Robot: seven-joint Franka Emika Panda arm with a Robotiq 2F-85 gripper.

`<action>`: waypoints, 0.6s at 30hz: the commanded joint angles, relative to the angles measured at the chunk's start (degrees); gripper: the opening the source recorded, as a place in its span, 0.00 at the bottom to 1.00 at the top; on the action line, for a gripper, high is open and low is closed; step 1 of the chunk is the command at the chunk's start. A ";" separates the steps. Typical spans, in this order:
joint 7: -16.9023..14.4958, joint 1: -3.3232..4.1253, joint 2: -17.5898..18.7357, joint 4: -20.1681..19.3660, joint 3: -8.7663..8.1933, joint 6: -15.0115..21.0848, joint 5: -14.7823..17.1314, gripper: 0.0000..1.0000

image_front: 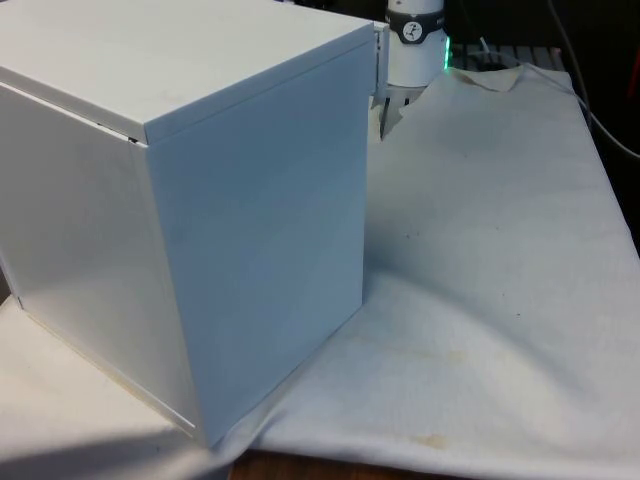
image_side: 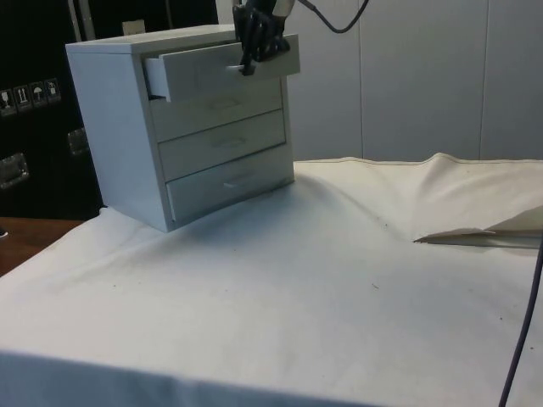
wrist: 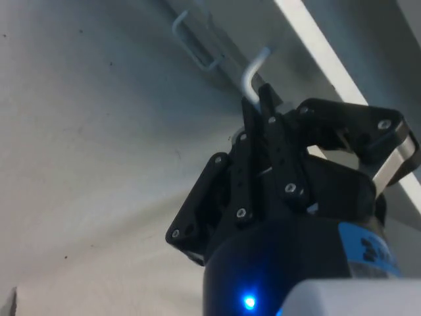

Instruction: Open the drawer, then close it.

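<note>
The top drawer [image_side: 216,69] of the white chest of drawers [image_side: 182,127] is being held partly pulled out, its thin, rigid metal handle [wrist: 253,72] being pinched between the gripper's [wrist: 258,105] nearly closed jaws; light, smooth sliding is expected.

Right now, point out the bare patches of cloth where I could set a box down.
The widest free patch is the white cloth in front of the chest of drawers, running out to the raised fold at its far edge. In the front view, the cloth right of the chest is bare too. It is crowded at the top drawer, pulled partly out, where the tool grips its handle.
</note>
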 commanded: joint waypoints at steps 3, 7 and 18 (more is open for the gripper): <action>1.32 -1.20 -1.72 -1.09 0.40 -0.29 -2.69 0.00; 1.32 -1.38 -3.04 -2.29 0.46 -0.29 -3.27 0.00; 0.23 -0.17 -4.18 -3.84 -0.06 -0.06 -2.01 0.00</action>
